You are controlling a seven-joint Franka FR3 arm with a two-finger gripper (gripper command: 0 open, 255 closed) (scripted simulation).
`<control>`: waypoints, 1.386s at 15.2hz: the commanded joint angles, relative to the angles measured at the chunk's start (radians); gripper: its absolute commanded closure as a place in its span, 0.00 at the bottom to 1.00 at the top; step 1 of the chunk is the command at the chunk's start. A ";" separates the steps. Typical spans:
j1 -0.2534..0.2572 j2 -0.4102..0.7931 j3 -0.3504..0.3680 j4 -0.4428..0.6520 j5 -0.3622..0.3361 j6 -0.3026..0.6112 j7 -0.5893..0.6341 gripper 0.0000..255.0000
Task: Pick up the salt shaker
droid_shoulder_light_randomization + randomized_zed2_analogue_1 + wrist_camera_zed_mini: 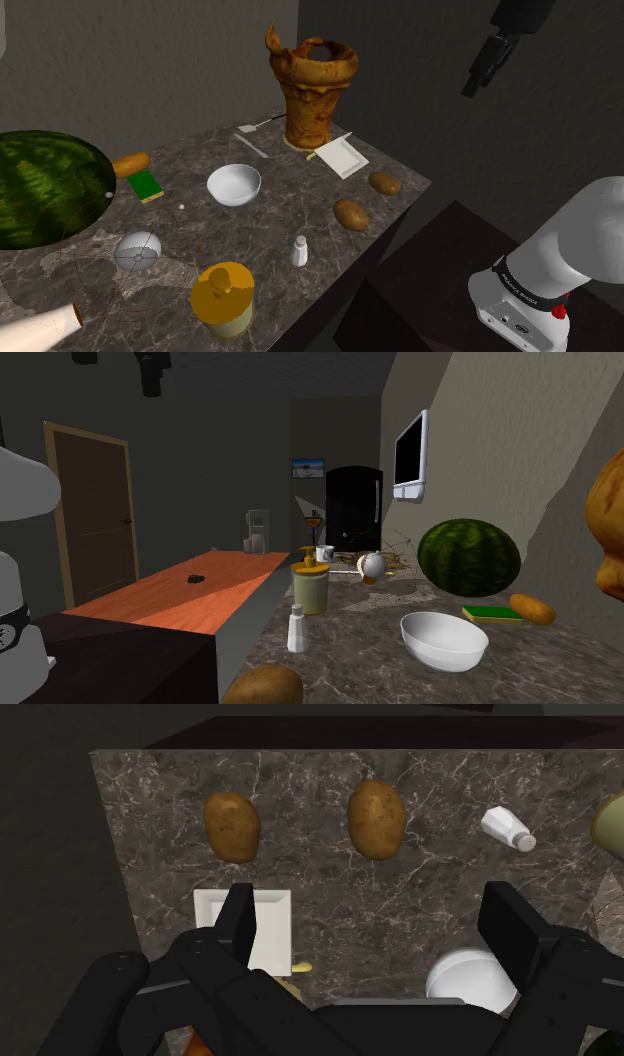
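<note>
Dark veined stone countertop (290,200), crowded in the shoulder view: a big watermelon (40,190) at the left, a white bowl (234,184) near the middle, a potato (350,214) and a second potato (384,182) toward the right edge. At the far end, a white square plate (340,156) beside a tall brown vessel (312,90) with a ragged rim; at the near end, a yellow-lidded jar (223,298). Beside the counter and lower down, a reddish-brown surface (190,587). All around, a dim room with grey walls. In the second exterior view, a brown door (95,512) on the left, a wall-mounted screen (412,455) on the right, a dark cabinet (353,507) at the back.

Black gripper (472,85) high over the counter's right end in the shoulder view, well apart from everything below. Spread wide in the wrist view, with fingers (238,919) far apart, clasping nothing and touching nothing, above the plate, the bowl and both potatoes.

Salt shaker (299,251): small, white, with a greyish cap. Upright on the stone near the edge toward the lower surface, between the potato and the yellow-lidded jar, apart from both. In the wrist view, out beyond the fingers past the potato, well apart from the gripper
</note>
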 commanded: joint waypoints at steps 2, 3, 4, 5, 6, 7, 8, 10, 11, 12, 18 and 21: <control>0.005 -0.007 0.011 -0.034 0.011 0.032 0.011 0.00; 0.010 -0.013 0.022 -0.066 0.022 0.065 0.021 0.00; 0.015 -0.017 0.034 -0.098 0.033 0.098 0.031 0.00; 0.021 -0.020 0.046 -0.128 0.044 0.131 0.042 0.00; 0.027 -0.021 0.058 -0.158 0.056 0.165 0.052 0.00; 0.034 -0.021 0.071 -0.186 0.067 0.200 0.062 0.00; 0.040 -0.018 0.084 -0.212 0.079 0.235 0.072 0.00; 0.054 -0.008 0.111 -0.262 0.104 0.308 0.092 0.00; 0.062 0.000 0.125 -0.285 0.116 0.345 0.102 0.00; 0.070 0.010 0.140 -0.307 0.128 0.383 0.112 0.00; 0.115 0.117 0.234 -0.405 0.201 0.630 0.170 0.00; 0.134 0.203 0.285 -0.431 0.233 0.763 0.201 0.00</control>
